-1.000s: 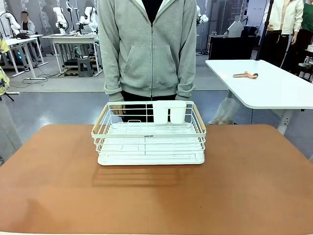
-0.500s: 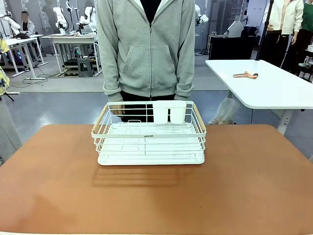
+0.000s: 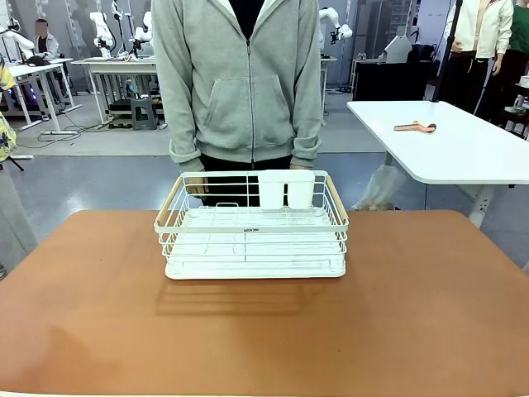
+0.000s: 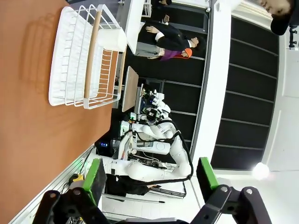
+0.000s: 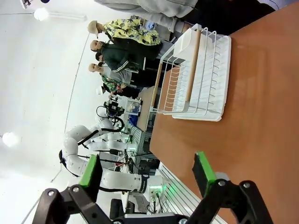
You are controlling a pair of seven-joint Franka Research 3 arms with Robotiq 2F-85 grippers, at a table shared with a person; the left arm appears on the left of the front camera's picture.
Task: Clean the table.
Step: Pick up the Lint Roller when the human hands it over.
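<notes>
The wide reddish-brown table spreads across the front view, and it also shows in the left wrist view and the right wrist view. A white wire rack with wooden handles stands at its far middle, empty but for a white cup holder. The rack also appears in both wrist views. My left gripper is open, held off the table's side with nothing between its green pads. My right gripper is likewise open and holds nothing.
A person in a grey hoodie stands right behind the rack, hands hanging at the far table edge. A smaller white table with a brush-like tool stands at the back right.
The person has shifted slightly to the left of the picture. The rack has stayed where it was.
</notes>
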